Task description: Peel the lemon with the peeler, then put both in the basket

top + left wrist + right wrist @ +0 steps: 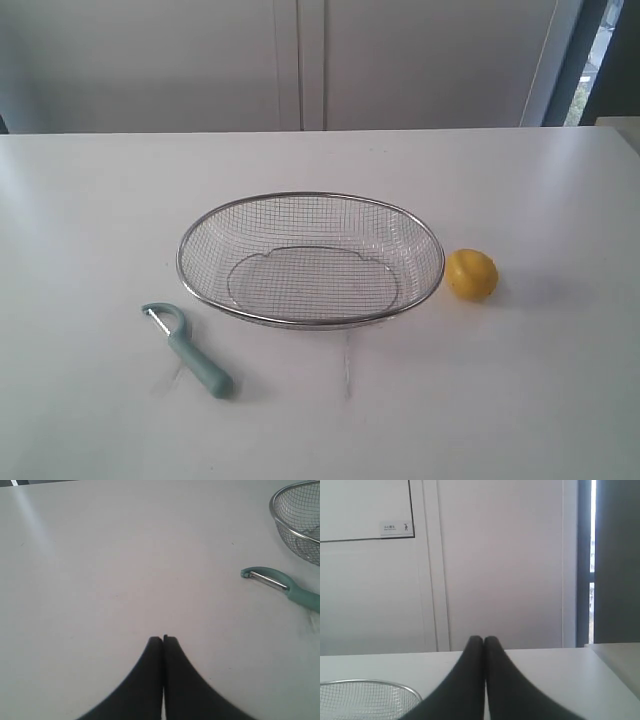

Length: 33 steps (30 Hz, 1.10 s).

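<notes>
The yellow lemon [471, 274] rests on the white table just right of the basket [310, 258], a wide oval of silver wire mesh at the table's middle. The teal-handled peeler [188, 350] lies flat in front of the basket's left end, hooked head toward the left. Neither arm shows in the exterior view. My left gripper [163, 639] is shut and empty over bare table, with the peeler [282, 586] and the basket's rim [295, 517] off to one side. My right gripper [483, 639] is shut and empty, well above the table; the basket's rim [370, 683] shows beside it. The lemon is out of both wrist views.
White cabinet doors [300, 60] stand behind the table's far edge. A dark window frame [590, 60] is at the back right. A small label [395, 527] is stuck on the wall in the right wrist view.
</notes>
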Tool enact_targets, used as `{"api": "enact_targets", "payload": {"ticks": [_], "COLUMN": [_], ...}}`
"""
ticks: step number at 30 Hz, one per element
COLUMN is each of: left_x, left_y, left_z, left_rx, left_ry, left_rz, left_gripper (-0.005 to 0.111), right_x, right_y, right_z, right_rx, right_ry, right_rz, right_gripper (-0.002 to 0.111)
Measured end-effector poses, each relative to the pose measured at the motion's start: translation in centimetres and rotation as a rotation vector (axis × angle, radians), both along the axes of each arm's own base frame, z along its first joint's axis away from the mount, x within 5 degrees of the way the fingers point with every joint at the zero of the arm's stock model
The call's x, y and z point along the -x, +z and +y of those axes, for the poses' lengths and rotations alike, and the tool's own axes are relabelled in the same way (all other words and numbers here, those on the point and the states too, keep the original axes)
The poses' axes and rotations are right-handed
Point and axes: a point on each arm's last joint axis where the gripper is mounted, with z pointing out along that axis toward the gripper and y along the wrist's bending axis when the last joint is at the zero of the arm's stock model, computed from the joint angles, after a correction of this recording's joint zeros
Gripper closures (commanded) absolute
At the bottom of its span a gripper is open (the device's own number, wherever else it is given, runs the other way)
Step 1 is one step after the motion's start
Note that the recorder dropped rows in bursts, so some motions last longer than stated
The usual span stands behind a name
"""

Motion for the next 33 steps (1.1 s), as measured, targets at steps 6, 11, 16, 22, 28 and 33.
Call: {"api": "enact_targets", "payload": {"ticks": [6,11,16,22,28,33], "left_x": [0.0,0.0,0.0,0.0,0.0,0.0], "left_y": [0.0,0.0,0.0,0.0,0.0,0.0], "left_z": [0.0,0.0,0.0,0.0,0.0,0.0], "left_rx": [0.0,0.0,0.0,0.0,0.0,0.0], "left_ry": [0.0,0.0,0.0,0.0,0.0,0.0], "left_rz": [0.0,0.0,0.0,0.0,0.0,0.0], "left_gripper": [0.107,0.107,0.107,0.107,0.107,0.107], "right_x": [0.1,0.3,0.4,0.4,0.3,0.2], "right_y": [0.5,1.1,1.5,1.4,1.0,1.0], "right_z": [0.0,0.0,0.0,-0.2,-0.3,-0.3], "right_rx": [-0.004,-0.008,-0.018,-0.359,-0.41,-0.398], "right_ry": [0.002,0.005,0.008,0.079,0.08,0.076], "right_rz": [-0.06,-0.127,-0.168,-0.141,-0.09,-0.084], "right_gripper": [0.108,0.108,0.108,0.108,0.108,0.108]}}
